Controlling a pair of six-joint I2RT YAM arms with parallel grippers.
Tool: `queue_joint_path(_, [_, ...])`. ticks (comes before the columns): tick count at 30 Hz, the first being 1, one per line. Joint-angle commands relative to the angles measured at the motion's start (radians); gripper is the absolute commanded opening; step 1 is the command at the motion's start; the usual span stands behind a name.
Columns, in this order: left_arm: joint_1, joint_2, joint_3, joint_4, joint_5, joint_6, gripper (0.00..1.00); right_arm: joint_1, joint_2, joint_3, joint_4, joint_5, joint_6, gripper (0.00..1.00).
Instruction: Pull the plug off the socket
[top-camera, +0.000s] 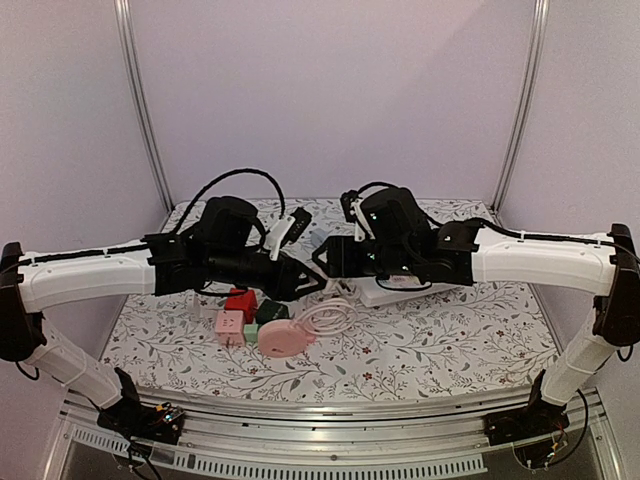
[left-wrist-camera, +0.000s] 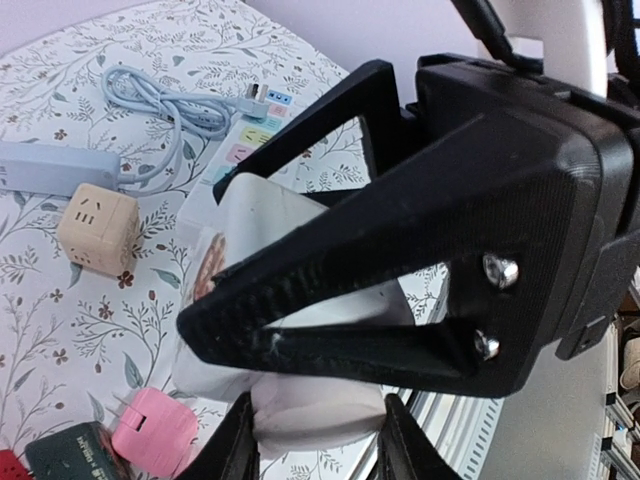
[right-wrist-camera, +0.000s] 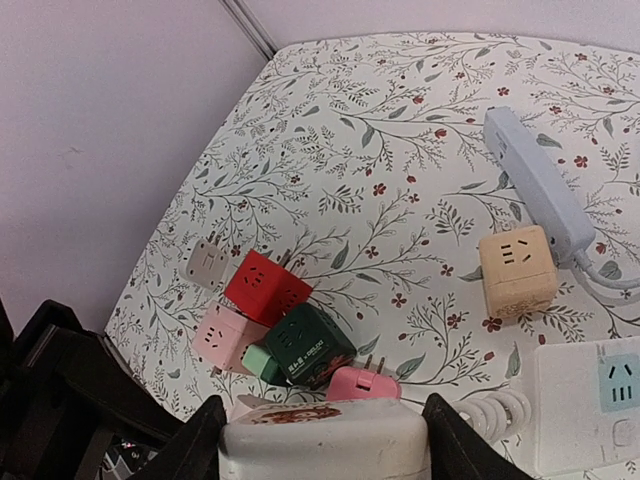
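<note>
plastic, likely rigid, light, slick. white socket block (right-wrist-camera: 330, 432) pinched by right gripper (right-wrist-camera: 322, 455) fingers, white plug (left-wrist-camera: 310, 405) by left gripper (left-wrist-camera: 318, 448) fingers. best held on flat sides, pulled straight.

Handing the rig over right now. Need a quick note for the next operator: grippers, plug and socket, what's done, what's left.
Left gripper: shut across the white plug.
Right gripper: shut on the white socket body, near mid-table.
Done: both parts gripped, one per arm.
Left: the plug looks seated in the socket body, not yet pulled off. Likely next: right holds firm while left lets go and re-grips the plug.
</note>
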Motion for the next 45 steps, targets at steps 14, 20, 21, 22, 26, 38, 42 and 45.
queue_joint_path(14, [0.028, -0.002, -0.022, 0.050, -0.092, 0.021, 0.01, 0.008, -0.025, 0.024, -0.023, 0.055, 0.047, 0.33])
queue_joint_path(20, [0.004, 0.007, -0.021, 0.041, -0.134, 0.041, 0.00, 0.008, -0.002, 0.053, -0.106, 0.191, 0.088, 0.30])
queue_joint_path(21, [0.001, 0.007, -0.022, 0.040, -0.142, 0.043, 0.00, 0.009, 0.002, 0.060, -0.121, 0.210, 0.091, 0.30])
queue_joint_path(22, [-0.002, 0.006, -0.022, 0.039, -0.148, 0.045, 0.00, 0.008, 0.005, 0.066, -0.137, 0.226, 0.092, 0.30])
queue_joint_path(26, [-0.009, 0.008, -0.019, 0.039, -0.156, 0.048, 0.00, 0.008, 0.019, 0.077, -0.155, 0.250, 0.098, 0.30])
queue_joint_path(38, [-0.020, 0.002, -0.022, 0.038, -0.162, 0.042, 0.00, 0.007, 0.034, 0.074, -0.159, 0.240, 0.119, 0.30])
queue_joint_path(42, [-0.007, -0.005, -0.024, 0.039, -0.130, 0.019, 0.11, 0.007, 0.009, 0.032, -0.053, 0.127, 0.078, 0.31])
queue_joint_path(45, [0.010, -0.014, -0.029, 0.039, -0.107, -0.003, 0.33, 0.007, -0.006, 0.020, 0.000, 0.028, 0.053, 0.31])
